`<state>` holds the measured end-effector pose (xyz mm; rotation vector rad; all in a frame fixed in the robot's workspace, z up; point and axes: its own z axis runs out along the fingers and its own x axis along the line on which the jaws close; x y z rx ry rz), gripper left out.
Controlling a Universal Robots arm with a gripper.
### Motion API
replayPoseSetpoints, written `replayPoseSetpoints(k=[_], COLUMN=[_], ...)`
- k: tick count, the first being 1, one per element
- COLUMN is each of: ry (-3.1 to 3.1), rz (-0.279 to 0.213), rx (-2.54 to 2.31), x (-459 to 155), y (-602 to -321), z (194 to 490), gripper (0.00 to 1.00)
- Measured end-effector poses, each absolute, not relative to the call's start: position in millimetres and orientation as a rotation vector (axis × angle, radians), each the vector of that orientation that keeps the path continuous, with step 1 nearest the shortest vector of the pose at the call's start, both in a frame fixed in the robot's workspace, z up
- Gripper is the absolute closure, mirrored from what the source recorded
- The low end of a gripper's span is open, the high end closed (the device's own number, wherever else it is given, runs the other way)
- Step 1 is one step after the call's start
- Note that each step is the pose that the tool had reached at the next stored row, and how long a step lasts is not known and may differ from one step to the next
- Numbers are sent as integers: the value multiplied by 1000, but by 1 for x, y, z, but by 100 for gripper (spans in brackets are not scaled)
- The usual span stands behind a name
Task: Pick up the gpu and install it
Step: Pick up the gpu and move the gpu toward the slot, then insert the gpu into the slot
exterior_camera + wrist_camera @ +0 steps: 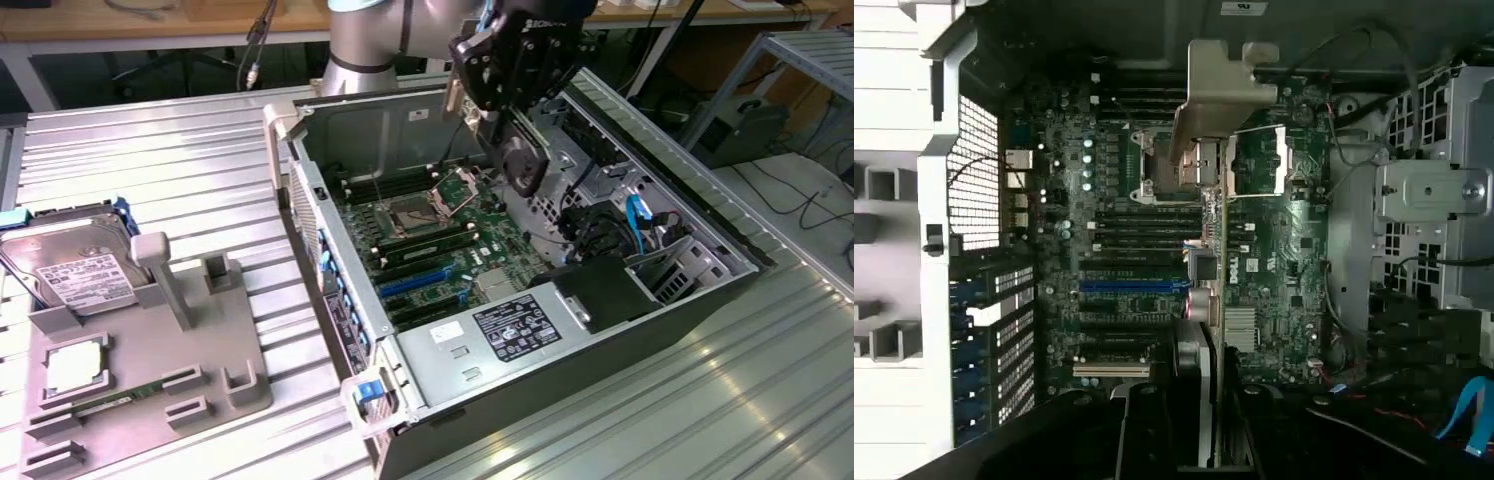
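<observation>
Black-fanned gpu (525, 165) hangs above the open case (360, 130), hand (511, 118) clamped on it. Picked up; not yet seated.

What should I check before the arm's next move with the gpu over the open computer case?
1. Grip on gpu: ok, gripper is shut on the card.
2. Gpu clear of motherboard: ok, it hangs above the board, not seated.
3. Blue expansion slot free: ok, nothing is plugged into it.
4. Card lined up with that slot: cannot tell.
5. Blue cables clear of gpu: ok, they are apart from it, toward the exterior view's right.
</observation>
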<state>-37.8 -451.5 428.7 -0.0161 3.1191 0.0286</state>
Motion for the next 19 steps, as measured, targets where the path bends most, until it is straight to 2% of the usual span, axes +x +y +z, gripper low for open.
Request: replayPoseSetpoints(k=[3, 19], ry=[3119, 3117], rz=[28, 30], rx=[-16, -123], x=[-6, -6], y=[-452, -451], z=[429, 428], gripper=[72, 72])
